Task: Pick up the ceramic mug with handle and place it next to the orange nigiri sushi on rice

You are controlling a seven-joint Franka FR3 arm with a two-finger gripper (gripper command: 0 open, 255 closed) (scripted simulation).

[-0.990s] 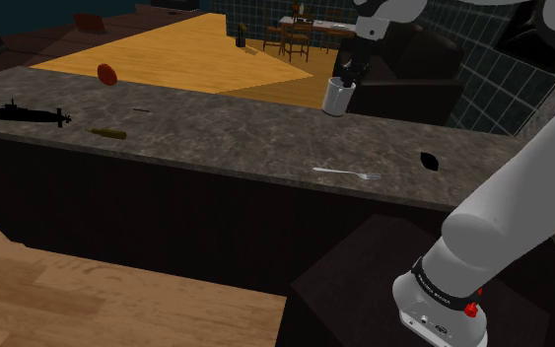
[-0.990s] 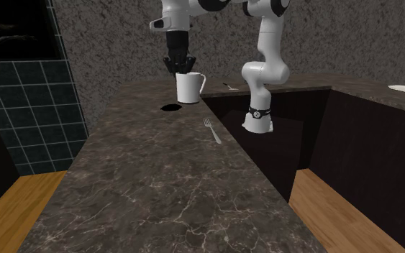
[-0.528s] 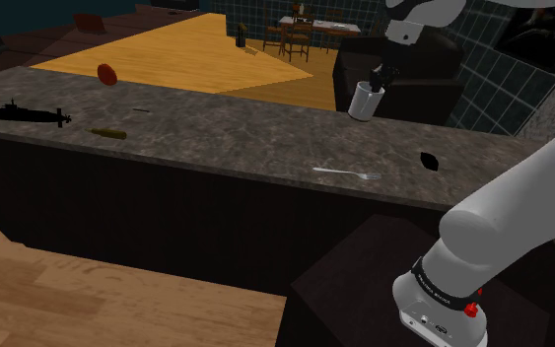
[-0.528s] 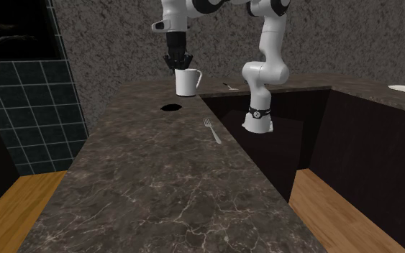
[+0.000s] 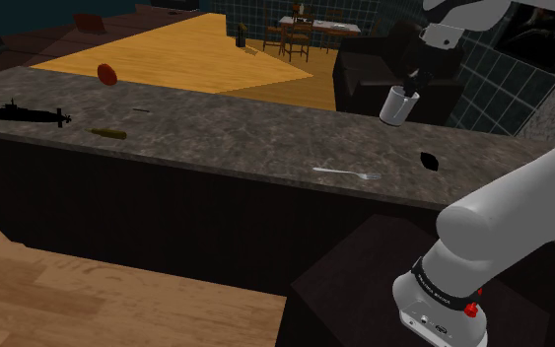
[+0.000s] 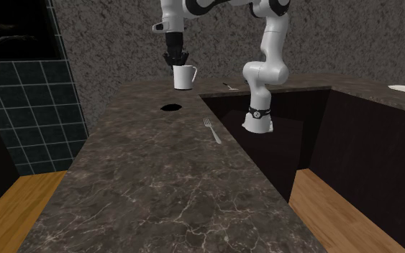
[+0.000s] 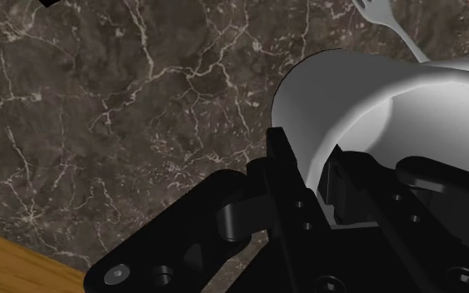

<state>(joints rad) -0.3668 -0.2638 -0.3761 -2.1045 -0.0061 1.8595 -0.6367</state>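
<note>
Tool (image 6: 174, 59) is clamped on the rim of the white mug (image 6: 185, 77). In the wrist view one finger (image 7: 284, 171) presses the outside of the wall and the other sits inside the cup. The mug hangs in the air, clear of the dark marbled desk (image 6: 157, 187), with its handle toward the second exterior view's right.

In the shoulder view the mug is tilted and sits over the desk's far edge, toward that view's right, with the tool just above it.

A fork (image 5: 347, 173) lies flat on the desk, closer to the near edge than the mug is. A small black blot (image 5: 429, 159) is near the fork, on the side toward the shoulder view's right.

The orange sushi (image 5: 106, 73) sits on the desk toward the shoulder view's far left, well apart from the mug. A black toy submarine (image 5: 29, 114) and a dark stick (image 5: 107, 133) lie at that same end, nearer the camera than the sushi.
</note>
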